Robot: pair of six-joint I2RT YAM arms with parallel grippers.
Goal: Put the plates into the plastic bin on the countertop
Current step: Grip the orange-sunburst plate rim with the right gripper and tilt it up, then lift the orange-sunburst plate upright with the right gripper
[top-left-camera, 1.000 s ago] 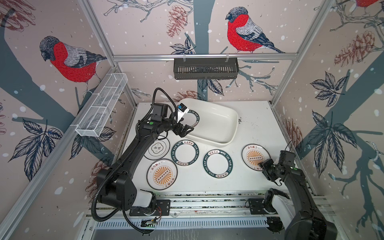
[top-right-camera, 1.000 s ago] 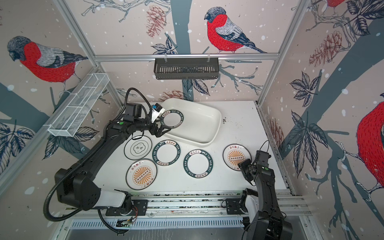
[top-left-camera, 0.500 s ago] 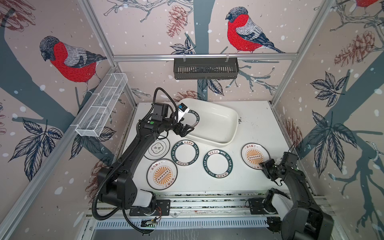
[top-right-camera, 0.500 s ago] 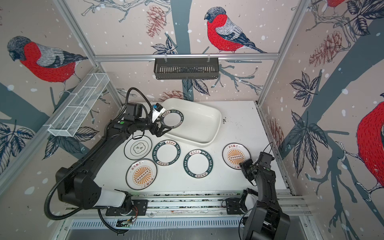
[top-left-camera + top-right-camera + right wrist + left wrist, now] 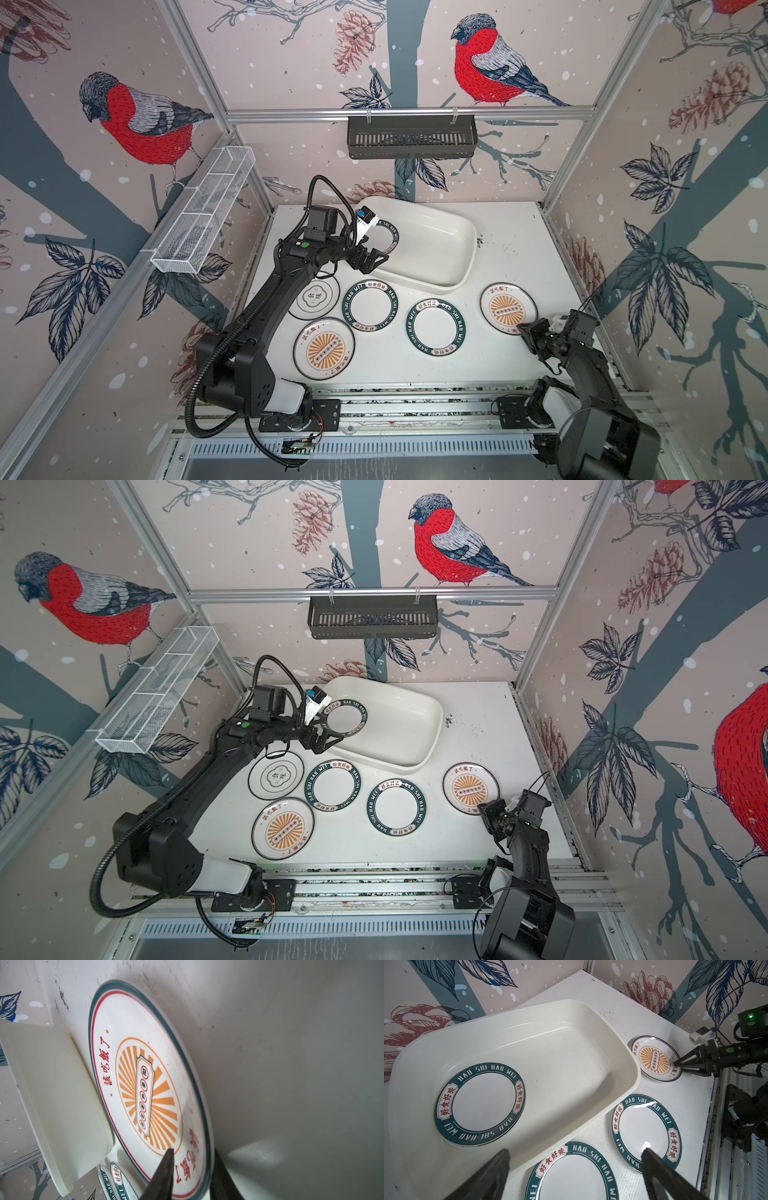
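In both top views, the right gripper [image 5: 524, 330] is still at the sunburst plate [image 5: 505, 309] on the right side of the table [image 5: 511, 249]. Its jaws have come closer together. The left gripper [image 5: 330, 746] hangs over the near wall of the plastic bin [image 5: 432, 729], with its jaws wide open and empty. One green-rim plate [image 5: 347, 720] lies flat in the bin. Five other plates [image 5: 435, 327] wait on the table.

In the left wrist view, we see the green-rim plate [image 5: 479, 1103] inside the bin. Nothing is between the open left jaws.

In the right wrist view, one jaw lies on top of the sunburst plate [image 5: 145, 1088] and the other sits just past its rim. We cannot tell if they hold it tight yet. We think lifting this plate comes next. One plate is in and five are left.
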